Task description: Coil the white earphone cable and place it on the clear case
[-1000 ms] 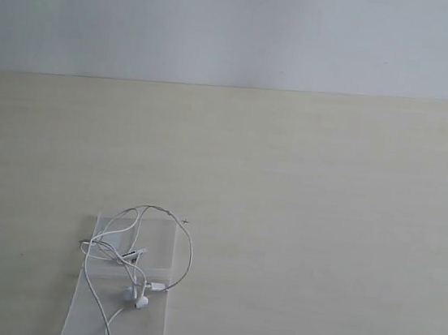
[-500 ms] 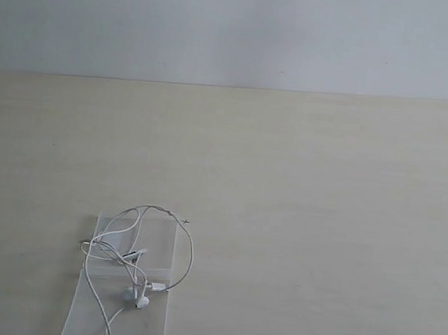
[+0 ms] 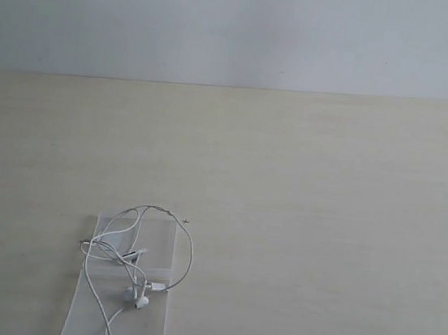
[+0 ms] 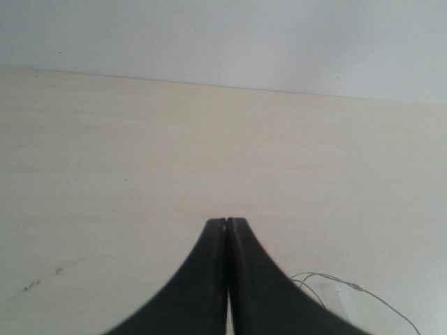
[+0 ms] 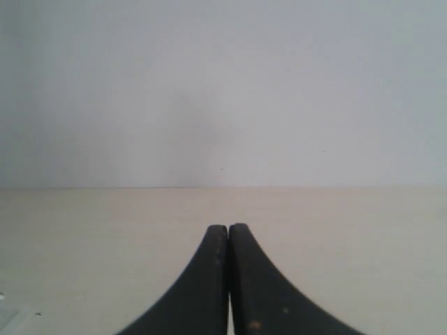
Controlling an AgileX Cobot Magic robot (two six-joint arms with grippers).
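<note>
The white earphone cable (image 3: 140, 265) lies in loose loops on the clear case (image 3: 159, 245) at the lower left of the exterior view, its two earbuds (image 3: 136, 296) near the case's middle. One loop hangs over the case's right edge. Neither arm shows in the exterior view. In the left wrist view my left gripper (image 4: 228, 222) is shut and empty, with a bit of the cable (image 4: 349, 285) and a case corner (image 4: 341, 301) off to one side, apart from the fingers. My right gripper (image 5: 228, 227) is shut and empty above bare table.
The pale wooden table (image 3: 323, 229) runs back to a plain light wall (image 3: 242, 23). A small pale scrap (image 5: 7, 317) shows at the edge of the right wrist view.
</note>
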